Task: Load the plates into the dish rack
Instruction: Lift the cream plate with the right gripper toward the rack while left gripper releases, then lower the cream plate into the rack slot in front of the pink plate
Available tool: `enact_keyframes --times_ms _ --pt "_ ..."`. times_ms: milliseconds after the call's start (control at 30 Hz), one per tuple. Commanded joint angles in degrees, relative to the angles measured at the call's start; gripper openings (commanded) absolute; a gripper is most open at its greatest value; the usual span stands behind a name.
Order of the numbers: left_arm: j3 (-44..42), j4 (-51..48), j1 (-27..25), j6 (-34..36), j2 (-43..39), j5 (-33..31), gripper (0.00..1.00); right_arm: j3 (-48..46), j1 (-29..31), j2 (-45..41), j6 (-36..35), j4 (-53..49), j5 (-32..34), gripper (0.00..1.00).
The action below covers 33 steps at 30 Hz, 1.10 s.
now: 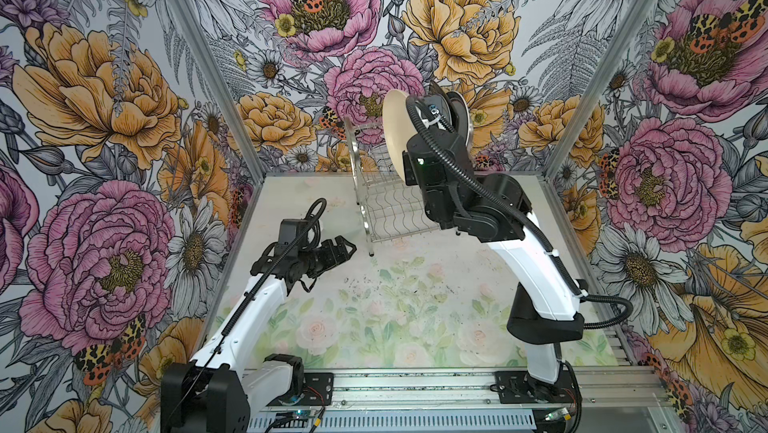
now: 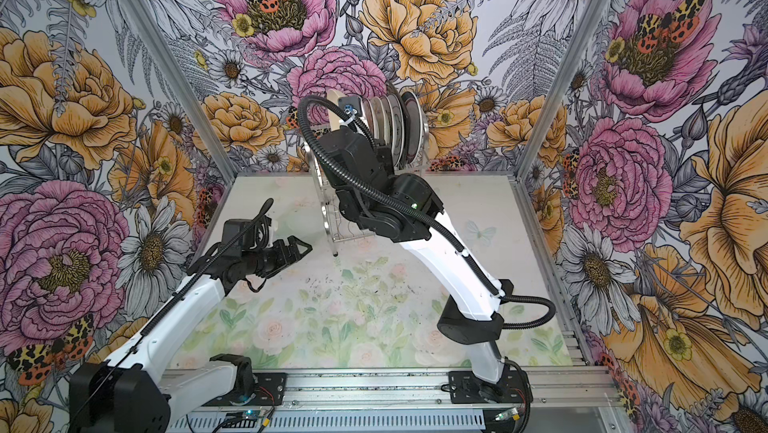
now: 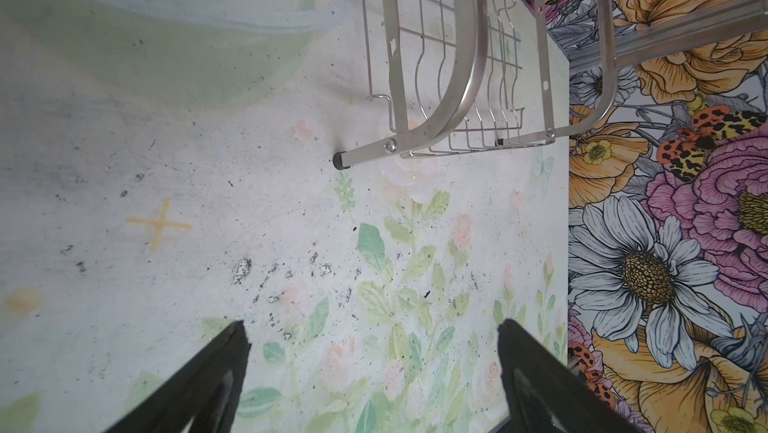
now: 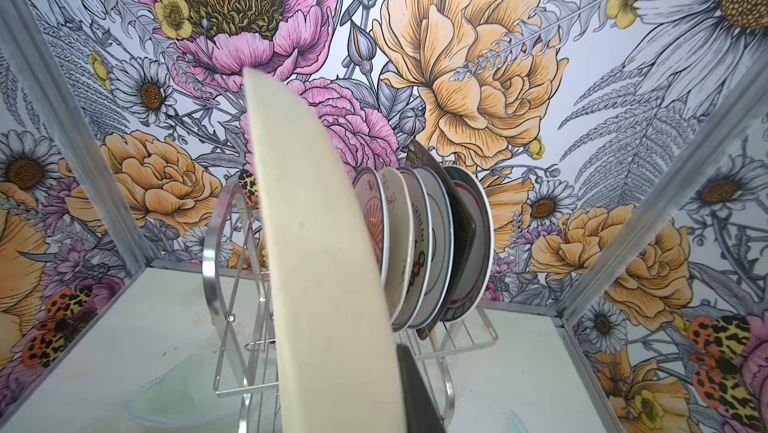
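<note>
In the top left view, the cream plate (image 1: 394, 135) is held on edge at the upper tier of the dish rack (image 1: 386, 206), beside the racked plates (image 2: 390, 119). Your left gripper (image 1: 347, 250) hangs before the rack.

Left wrist: its jaws gape, empty.

Right wrist: your right gripper (image 4: 397, 362) pinches the plate's rim. Expect it stiff, slick and breakable, so keep to the rim. The lettering on a racked plate is unreadable.

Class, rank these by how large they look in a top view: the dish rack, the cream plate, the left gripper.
1. dish rack, largest.
2. cream plate, seen at an angle, clearly smaller than the rack.
3. left gripper, smallest, though it seems nearer the camera.
</note>
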Motion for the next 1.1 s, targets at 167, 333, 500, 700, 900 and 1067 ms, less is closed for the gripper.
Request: enact_keyframes --times_ms 167,333,500,700,900,1067 --pt "-1.1 2.9 0.6 1.4 0.6 1.0 0.95 2.0 -0.8 6.0 -13.1 14.1 4.8 0.04" --pt "-1.8 3.4 0.5 1.4 0.6 1.2 0.95 2.0 -2.6 8.6 -14.3 18.2 4.2 0.04" --pt "-2.5 4.1 0.6 0.8 0.2 1.2 0.95 1.9 -3.9 10.8 -14.8 20.1 3.7 0.04" --pt "-3.2 5.4 0.6 -0.3 0.0 1.2 0.96 1.9 -5.0 13.0 -14.7 22.6 2.2 0.04" --pt "-3.6 5.4 0.5 -0.4 -0.4 0.9 0.96 1.9 -6.4 14.6 -14.3 24.1 1.4 0.04" --pt "-4.1 5.7 0.5 -0.8 -0.7 0.8 0.96 1.7 -7.5 15.8 -13.5 24.6 1.2 0.04"
